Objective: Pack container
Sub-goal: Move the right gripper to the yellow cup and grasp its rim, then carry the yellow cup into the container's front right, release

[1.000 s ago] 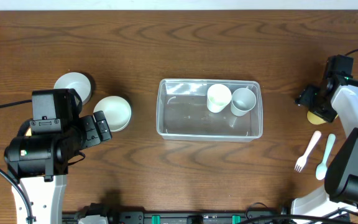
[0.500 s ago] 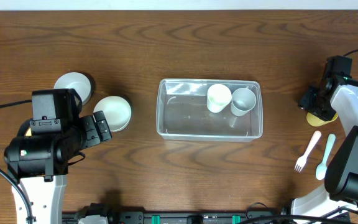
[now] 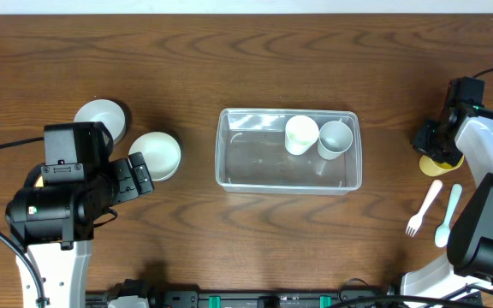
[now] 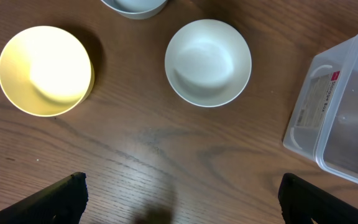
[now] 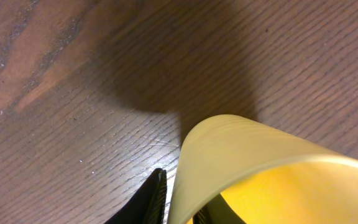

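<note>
The clear container (image 3: 255,164) stands mid-table with a white cup (image 3: 301,134) and a grey cup (image 3: 335,139) inside, at its right end. At the far right, my right gripper (image 3: 436,142) is at a yellow cup (image 3: 436,162). In the right wrist view the jaws straddle the yellow cup's wall, one finger (image 5: 151,200) outside and the other inside; the right gripper (image 5: 182,202) is still closing on it. My left gripper (image 4: 182,190) is wide open over bare wood, holding nothing. The container's corner (image 4: 347,118) shows to its right.
A white bowl (image 3: 156,155) and a greyish bowl (image 3: 99,118) sit at the left beside my left arm (image 3: 67,192). The left wrist view also shows a yellow bowl (image 4: 45,70). A white fork (image 3: 424,208) and a pale spoon (image 3: 448,216) lie near the right arm's base.
The right gripper's jaws have closed in on the yellow cup's wall. The left arm and the bowls have not moved.
</note>
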Robot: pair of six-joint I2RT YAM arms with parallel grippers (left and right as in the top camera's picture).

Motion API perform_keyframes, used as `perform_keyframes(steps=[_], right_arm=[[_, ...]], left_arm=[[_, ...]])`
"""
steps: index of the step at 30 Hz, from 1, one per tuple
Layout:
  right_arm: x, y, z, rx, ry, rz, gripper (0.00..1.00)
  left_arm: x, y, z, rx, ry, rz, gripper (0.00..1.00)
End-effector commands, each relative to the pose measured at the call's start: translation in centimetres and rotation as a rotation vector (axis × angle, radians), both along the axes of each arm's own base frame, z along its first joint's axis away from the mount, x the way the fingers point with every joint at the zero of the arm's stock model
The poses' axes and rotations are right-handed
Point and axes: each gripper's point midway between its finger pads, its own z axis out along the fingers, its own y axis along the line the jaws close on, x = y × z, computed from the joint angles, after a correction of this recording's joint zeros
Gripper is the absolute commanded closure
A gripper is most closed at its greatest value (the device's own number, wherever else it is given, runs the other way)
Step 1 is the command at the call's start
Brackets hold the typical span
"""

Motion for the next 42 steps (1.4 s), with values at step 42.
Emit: perform_keyframes(steps=[42], right_arm=[[-6.4,22.2,17.1,0.063,-0.189,0.93,0.99]], left_arm=[[0.1,0.1,0.2,-0.003,-0.004,0.011,0.02]])
